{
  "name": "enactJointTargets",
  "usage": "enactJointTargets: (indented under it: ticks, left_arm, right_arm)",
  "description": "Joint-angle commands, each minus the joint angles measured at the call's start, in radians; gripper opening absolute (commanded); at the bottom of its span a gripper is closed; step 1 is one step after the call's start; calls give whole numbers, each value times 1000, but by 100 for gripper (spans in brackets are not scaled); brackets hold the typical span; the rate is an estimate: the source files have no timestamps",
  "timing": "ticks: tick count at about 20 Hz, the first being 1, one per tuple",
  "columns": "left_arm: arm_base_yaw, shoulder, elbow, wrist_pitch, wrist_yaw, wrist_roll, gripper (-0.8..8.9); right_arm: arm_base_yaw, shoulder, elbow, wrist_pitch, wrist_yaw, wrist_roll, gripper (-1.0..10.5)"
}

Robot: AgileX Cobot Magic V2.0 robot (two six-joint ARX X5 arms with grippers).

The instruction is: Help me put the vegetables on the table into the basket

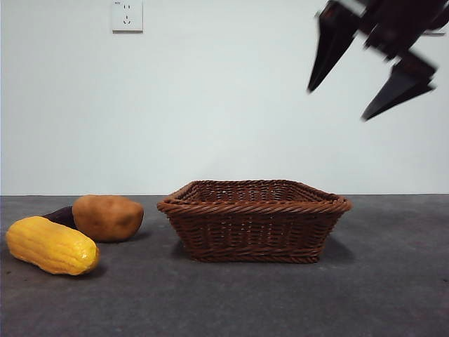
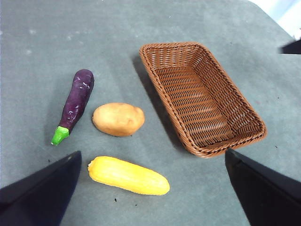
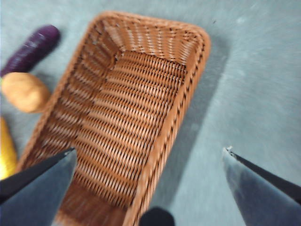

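Left of the basket (image 1: 254, 207) on the table (image 1: 379, 281) lie the three vegetables. The yellow corn cob (image 1: 52, 245) is nearest the front, the brown potato (image 1: 108, 217) is behind it, and the purple eggplant (image 1: 62, 215) peeks out behind both. The left wrist view shows the corn (image 2: 128, 175), potato (image 2: 118, 119), eggplant (image 2: 75, 104) and empty basket (image 2: 254, 123) from high up, with my left gripper (image 2: 153, 153) open and holding nothing. My right gripper (image 1: 338, 104) hangs open, high above the basket's right side. Its blurred view looks down into the basket (image 3: 188, 33).
A white wall with a power socket (image 1: 127, 15) stands behind the table. Bare table surface stretches right of the basket (image 1: 400, 239) and in front of it. A dark tip of the other arm (image 2: 291, 47) shows at the edge of the left wrist view.
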Motion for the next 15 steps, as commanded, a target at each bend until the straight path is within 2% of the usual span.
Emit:
enactJointTargets:
  ticks: [1, 10, 13, 15]
  left_arm:
    - [-3, 8, 1, 11, 0, -7, 602]
    - [-3, 77, 1, 11, -7, -13, 602]
    - [-3, 101, 1, 12, -7, -13, 601]
    - [-3, 110, 1, 12, -7, -14, 601]
  right_arm:
    - [16, 116, 63, -2, 3, 8, 566]
    - [63, 375, 130, 50, 75, 26, 561]
    - [74, 419, 130, 66, 82, 50, 453]
    - [80, 445, 130, 75, 89, 60, 435]
